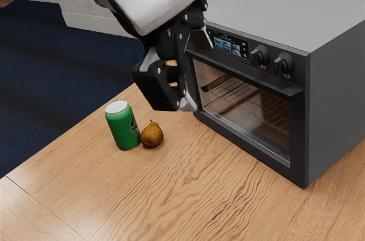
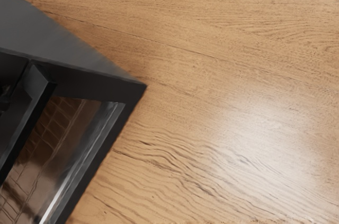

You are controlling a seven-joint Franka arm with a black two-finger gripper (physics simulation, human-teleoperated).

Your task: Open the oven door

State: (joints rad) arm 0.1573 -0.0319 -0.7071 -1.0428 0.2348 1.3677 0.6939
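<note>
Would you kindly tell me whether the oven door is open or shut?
Shut: in the exterior view, the oven door lies flat against the front of the oven, with no gap showing along its edges.

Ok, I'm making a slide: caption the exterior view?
Claw near the closed oven door, green can and pear on the wooden table.

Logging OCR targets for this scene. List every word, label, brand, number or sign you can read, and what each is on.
None can be read.
Green cylindrical can with silver top: label partly turned away, too small to read.
Lit rectangular display on dark-grey boxy oven: text too small.
Pale marks by its two round knobs: too small.
</note>
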